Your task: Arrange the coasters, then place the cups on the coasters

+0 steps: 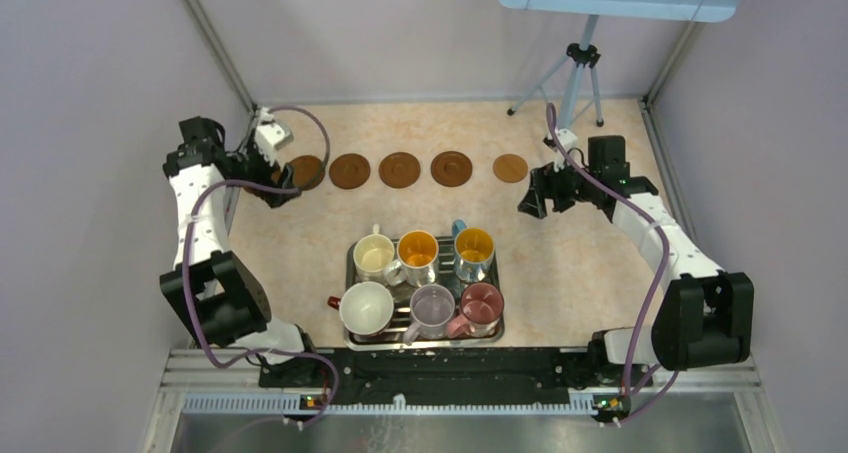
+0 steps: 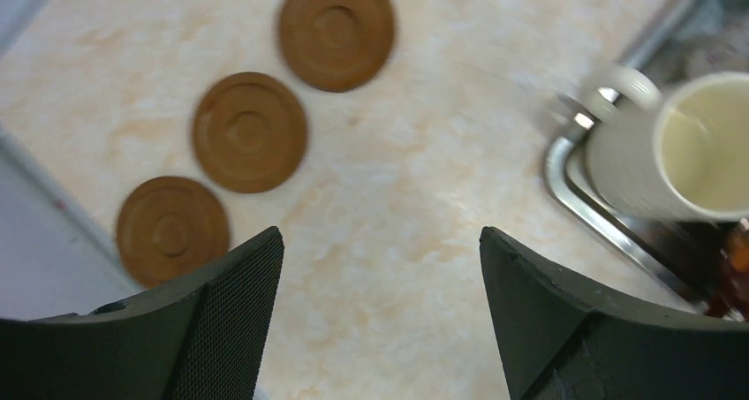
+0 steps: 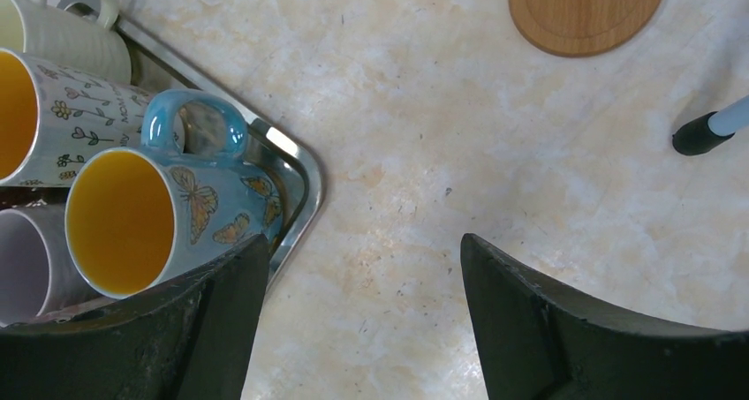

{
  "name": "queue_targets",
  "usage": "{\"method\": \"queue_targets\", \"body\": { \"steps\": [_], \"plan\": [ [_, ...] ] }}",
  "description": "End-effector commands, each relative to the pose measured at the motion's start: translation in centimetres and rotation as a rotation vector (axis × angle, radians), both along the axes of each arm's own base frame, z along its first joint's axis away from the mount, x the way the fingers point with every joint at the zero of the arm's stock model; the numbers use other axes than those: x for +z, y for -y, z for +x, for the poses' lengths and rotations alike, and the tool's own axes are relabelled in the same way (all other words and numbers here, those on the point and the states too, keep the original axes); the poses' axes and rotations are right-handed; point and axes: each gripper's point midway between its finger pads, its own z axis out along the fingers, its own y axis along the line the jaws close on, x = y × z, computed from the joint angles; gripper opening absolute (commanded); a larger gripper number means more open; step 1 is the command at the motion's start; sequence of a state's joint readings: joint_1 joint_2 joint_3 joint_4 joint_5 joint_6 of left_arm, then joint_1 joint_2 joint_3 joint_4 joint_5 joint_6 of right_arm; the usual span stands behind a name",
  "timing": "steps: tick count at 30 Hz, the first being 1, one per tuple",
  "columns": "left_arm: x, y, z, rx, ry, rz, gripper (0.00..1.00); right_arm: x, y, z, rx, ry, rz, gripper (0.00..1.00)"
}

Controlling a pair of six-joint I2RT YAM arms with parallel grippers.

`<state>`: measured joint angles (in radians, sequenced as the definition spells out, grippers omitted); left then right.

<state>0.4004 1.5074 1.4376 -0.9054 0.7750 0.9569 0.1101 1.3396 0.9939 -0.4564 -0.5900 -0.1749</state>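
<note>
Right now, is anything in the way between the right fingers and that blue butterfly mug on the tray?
Nothing visible does. Only bare table lies between the open right fingers and the blue butterfly mug, which stands at the tray's corner nearest them; the other mugs are behind it.

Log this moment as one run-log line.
coasters: rowed at far side | mugs: six on metal tray | left fingers: open, empty | right fingers: open, empty

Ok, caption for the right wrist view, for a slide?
Open right gripper above the table, with the tray's butterfly mug and the tan coaster in view.
</note>
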Motion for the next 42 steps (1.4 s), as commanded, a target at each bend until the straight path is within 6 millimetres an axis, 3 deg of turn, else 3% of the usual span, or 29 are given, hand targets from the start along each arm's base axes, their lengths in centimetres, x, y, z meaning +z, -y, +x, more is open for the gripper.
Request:
{"method": "queue_targets", "body": {
  "steps": [1, 8, 16, 30, 42],
  "plan": [
    [-2.6, 4.5, -6.7, -0.329, -0.112, -0.036, 0.87, 0.9, 0.2, -0.2, 0.014, 0.056, 0.007, 0.79],
    [-6.9, 4.9, -15.0, -0.482, -0.195, 0.151, 0.85, 0.6, 0.3, -0.4, 0.013, 0.059, 0.005, 0.79],
    [-10.9, 7.1, -21.2, -0.606, -0.175, 0.236, 0.85, 0.0, 0.2, -0.3, 0.012, 0.045, 0.005, 0.79],
    [-15.6, 10.4, -20.8, -0.669, -0.211, 0.256, 0.82, -0.4, 0.4, -0.2, 0.002, 0.035, -0.007, 0.79],
    [-17.8, 12.2, -22.3, -0.741, -0.2, 0.216, 0.67, -0.8, 0.5, -0.1, -0.003, 0.025, -0.014, 0.79]
  ]
}}
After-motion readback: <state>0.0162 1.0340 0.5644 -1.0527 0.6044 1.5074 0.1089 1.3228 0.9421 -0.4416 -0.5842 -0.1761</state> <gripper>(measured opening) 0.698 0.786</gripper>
